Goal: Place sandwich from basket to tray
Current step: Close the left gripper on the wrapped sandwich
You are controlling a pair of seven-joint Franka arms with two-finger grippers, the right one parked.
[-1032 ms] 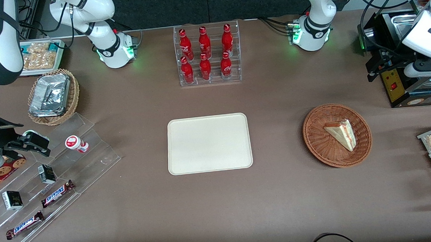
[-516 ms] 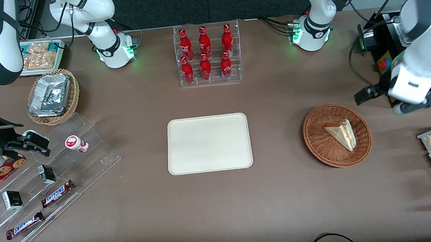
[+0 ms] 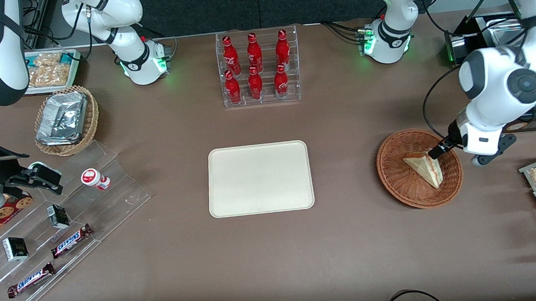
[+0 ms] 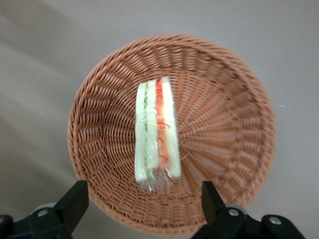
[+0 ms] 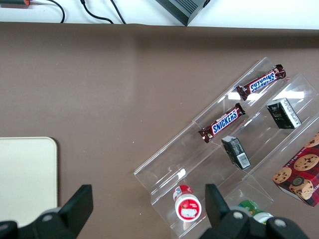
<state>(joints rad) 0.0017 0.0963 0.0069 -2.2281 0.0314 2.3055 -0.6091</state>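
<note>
The gripper (image 4: 144, 206) hovers above the basket (image 3: 394, 176) at the right of the front frame, fingers (image 4: 75, 199) spread wide and empty. The sandwich (image 3: 425, 166) lies inside the basket, untouched. The tray (image 3: 260, 178) sits mid-frame, well apart.

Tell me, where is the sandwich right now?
The sandwich lies in the basket, toward the working arm's end of the table beside the tray, with the open end effector above it.

Hand (image 3: 438, 150) above basket (image 3: 393, 180) (sandwich (image 3: 426, 168) inside).
</note>
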